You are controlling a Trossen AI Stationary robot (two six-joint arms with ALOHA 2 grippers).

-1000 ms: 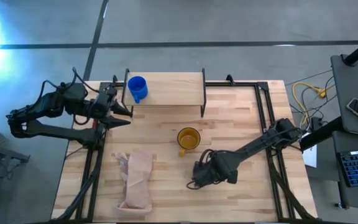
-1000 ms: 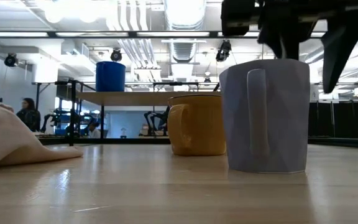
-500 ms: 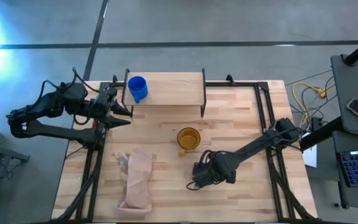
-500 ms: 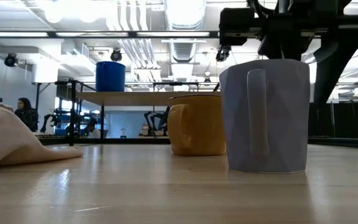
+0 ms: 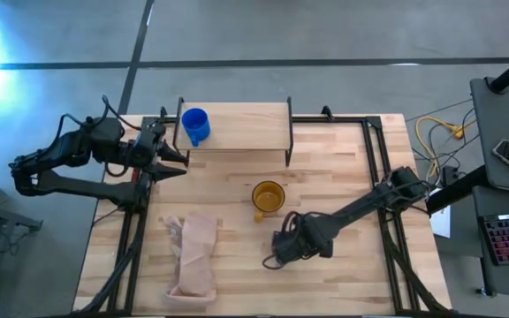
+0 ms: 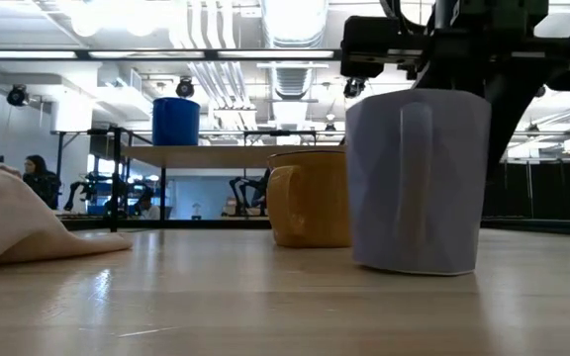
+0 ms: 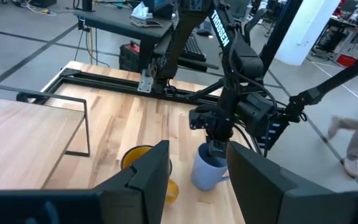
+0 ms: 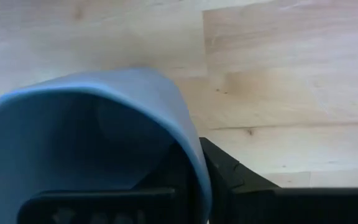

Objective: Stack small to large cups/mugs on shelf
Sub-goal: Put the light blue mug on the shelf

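Note:
The grey-blue mug [image 6: 416,178] stands near the table's front, right of centre, and my right gripper [image 5: 279,251] is shut on its rim from above. The yellow-orange mug [image 5: 269,196] stands upright on the tabletop just beyond it. The bright blue mug [image 5: 194,125] stands on the left end of the shelf [image 5: 246,124] at the far side. My left gripper [image 5: 177,159] waits open off the shelf's left end with nothing between its fingers. My right gripper grips the grey-blue mug's rim wall [image 8: 191,155], with one finger inside the mug and the other finger [image 8: 232,174] outside. The fingers point down from above [image 7: 219,134]. The mug stays upright, its base at the tabletop [image 6: 414,265].
A tan cloth bag [image 5: 194,256] lies at the near left of the table. Black frame rails [image 5: 374,150] run along the table's sides. Bare wood stretches between the shelf and the mugs.
My right gripper has shut on the grey-blue mug's rim. The mug has shifted a little toward the table's left and stays upright.

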